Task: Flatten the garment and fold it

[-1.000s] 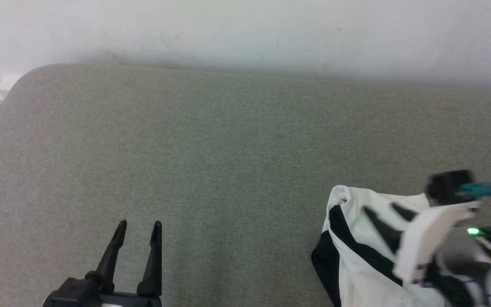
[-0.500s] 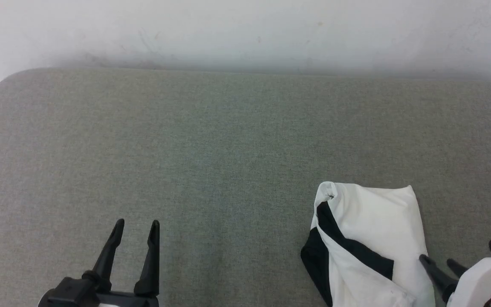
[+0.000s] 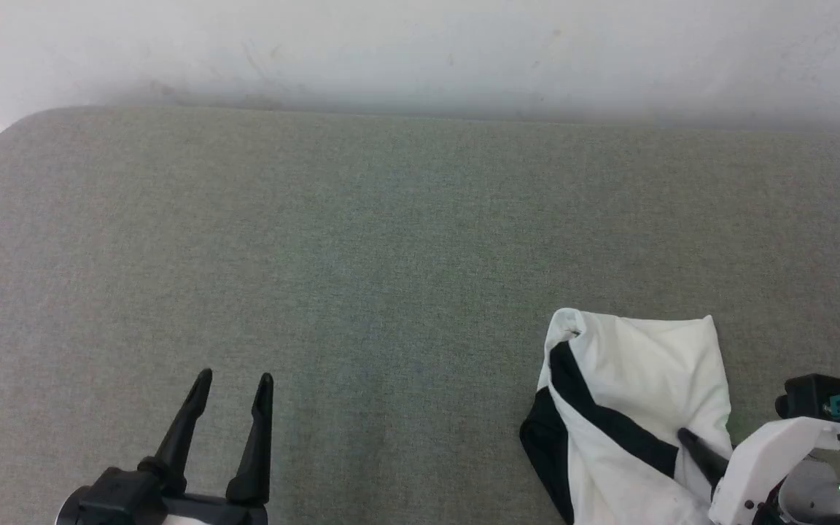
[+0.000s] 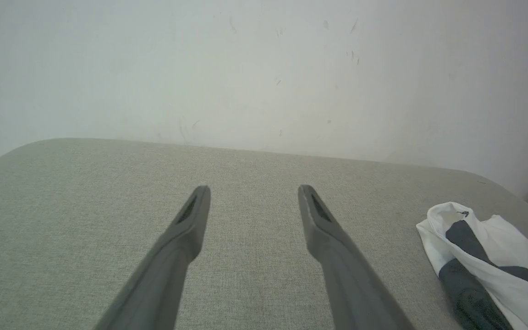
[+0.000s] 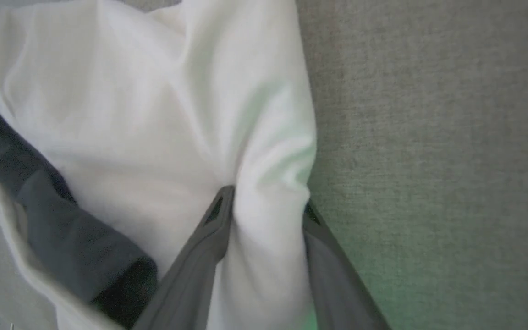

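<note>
**Right wrist view: right gripper [image 5: 267, 199] is on the garment [image 5: 154, 114]!**

Half a second back that gripper hung off the shirt's right edge with nothing between its fingers [image 5: 200, 247]. Now it has swung in, and the two dark fingers straddle a raised ridge of white cloth at that edge. The jaws stand a little narrower than full spread, and the cloth touches both of them. Whether the pinch has bitten yet, I cannot tell. By my reading this is a short adjusting pinch, not the opening grab. The shirt is already folded into a compact packet.

Over on the other side, the left gripper [image 3: 235, 376] hovers wide open and empty above the grey fabric surface [image 3: 391, 255], well apart from the shirt.

The shirt lies folded at the lower right of the head view, near the front edge. Its long axis runs front to back, and the rounded white end points towards the pale wall [image 3: 420, 51]. The black sleeve [image 3: 544, 445] sits on the left flank, and a black band cuts diagonally across the white.
</note>
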